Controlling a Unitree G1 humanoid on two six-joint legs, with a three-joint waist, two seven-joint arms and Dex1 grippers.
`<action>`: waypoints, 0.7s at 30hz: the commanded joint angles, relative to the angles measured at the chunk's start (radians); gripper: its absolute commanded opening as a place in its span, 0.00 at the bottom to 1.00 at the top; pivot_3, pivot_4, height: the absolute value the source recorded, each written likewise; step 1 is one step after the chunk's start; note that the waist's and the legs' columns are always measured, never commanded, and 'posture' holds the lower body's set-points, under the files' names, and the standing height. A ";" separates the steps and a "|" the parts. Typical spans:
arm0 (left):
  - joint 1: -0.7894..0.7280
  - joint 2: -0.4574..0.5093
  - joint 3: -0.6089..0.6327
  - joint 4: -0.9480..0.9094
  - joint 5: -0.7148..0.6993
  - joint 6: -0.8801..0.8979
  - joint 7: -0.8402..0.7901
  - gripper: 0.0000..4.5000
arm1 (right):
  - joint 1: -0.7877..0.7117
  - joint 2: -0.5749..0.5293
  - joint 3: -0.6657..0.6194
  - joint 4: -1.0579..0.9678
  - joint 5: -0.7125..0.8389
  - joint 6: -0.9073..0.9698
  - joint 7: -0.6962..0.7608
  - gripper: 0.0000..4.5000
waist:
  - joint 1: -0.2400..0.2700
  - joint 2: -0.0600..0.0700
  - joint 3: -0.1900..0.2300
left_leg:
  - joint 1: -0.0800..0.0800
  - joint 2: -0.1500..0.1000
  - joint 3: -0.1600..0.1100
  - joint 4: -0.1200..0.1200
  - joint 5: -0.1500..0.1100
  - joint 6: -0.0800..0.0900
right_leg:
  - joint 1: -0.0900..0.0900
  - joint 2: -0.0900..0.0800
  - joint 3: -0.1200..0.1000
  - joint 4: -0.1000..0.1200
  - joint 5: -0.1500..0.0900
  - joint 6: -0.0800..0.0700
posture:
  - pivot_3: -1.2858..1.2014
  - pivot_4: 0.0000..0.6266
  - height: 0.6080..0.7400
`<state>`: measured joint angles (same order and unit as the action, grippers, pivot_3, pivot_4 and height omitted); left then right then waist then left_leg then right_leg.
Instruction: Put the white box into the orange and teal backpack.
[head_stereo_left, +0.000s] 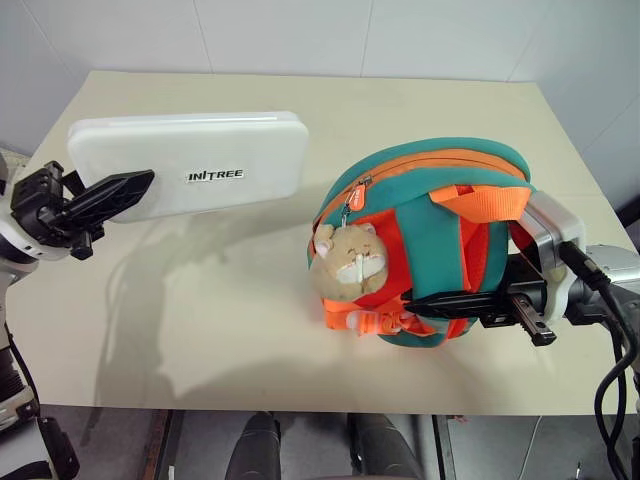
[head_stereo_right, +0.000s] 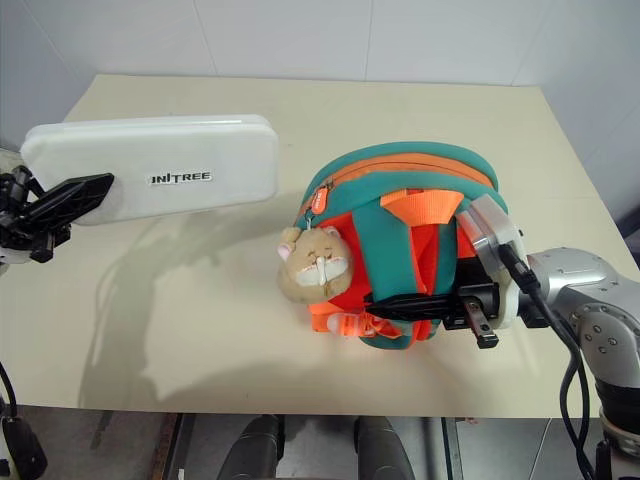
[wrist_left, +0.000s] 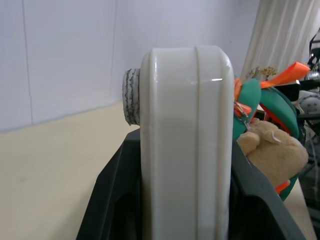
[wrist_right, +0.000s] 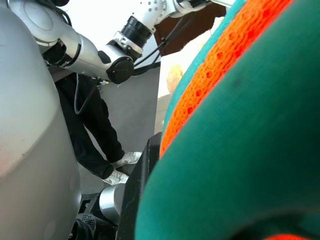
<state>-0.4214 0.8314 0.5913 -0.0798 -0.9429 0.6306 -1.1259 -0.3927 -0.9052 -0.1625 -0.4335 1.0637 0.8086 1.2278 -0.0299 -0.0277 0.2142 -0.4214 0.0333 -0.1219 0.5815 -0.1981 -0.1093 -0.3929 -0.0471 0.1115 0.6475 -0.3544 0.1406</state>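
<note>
Right gripper (head_stereo_left: 440, 298) clamped on orange and teal backpack (head_stereo_left: 440, 200); left gripper (head_stereo_left: 115, 195) gripping raised white box (head_stereo_left: 200, 160).

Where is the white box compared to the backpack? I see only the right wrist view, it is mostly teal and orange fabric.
Observer: The white box is lifted above the table, to the left of the orange and teal backpack, apart from it.
Operator: Which gripper is holding it?
Observer: The left gripper is clamped on the box's left end.
Operator: And my right gripper?
Observer: The right gripper is shut on a teal strap across the backpack's front, beside the plush charm.
Operator: Is the zipper open?
Observer: I cannot tell; its orange pull hangs at the left side.
</note>
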 joint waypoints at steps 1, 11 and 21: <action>0.013 0.013 0.044 -0.085 -0.044 -0.026 0.000 0.30 | -0.023 0.001 -0.009 0.000 0.002 -0.016 0.017 0.00 | 0.000 0.000 0.000 | 0.000 0.000 0.000 0.000 0.000 0.000 | 0.000 0.000 0.000 0.000 0.000 0.000 | 0.52 0.24 1.00; 0.032 -0.004 0.030 -0.150 -0.103 -0.016 0.013 0.30 | -0.064 0.008 0.015 0.037 -0.026 -0.018 0.026 0.00 | -0.001 0.000 0.000 | 0.000 0.000 0.000 0.004 0.000 0.000 | 0.000 0.000 0.000 0.004 0.000 0.000 | 0.52 0.24 1.00; 0.042 0.036 -0.120 -0.093 0.052 -0.094 -0.076 0.30 | -0.100 0.027 0.037 0.064 -0.055 -0.020 0.029 0.00 | 0.000 0.000 0.000 | 0.000 0.000 0.000 0.007 0.000 0.001 | 0.001 0.001 0.000 0.005 0.000 0.000 | 0.52 0.24 1.00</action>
<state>-0.3552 0.8482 0.4824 -0.1741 -0.9004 0.5625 -1.1823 -0.4707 -0.8864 -0.1179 -0.3638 1.0054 0.8066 1.2479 -0.0302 -0.0276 0.2142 -0.4210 0.0332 -0.1218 0.5889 -0.1985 -0.1087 -0.3922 -0.0465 0.1118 0.6529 -0.3541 0.1405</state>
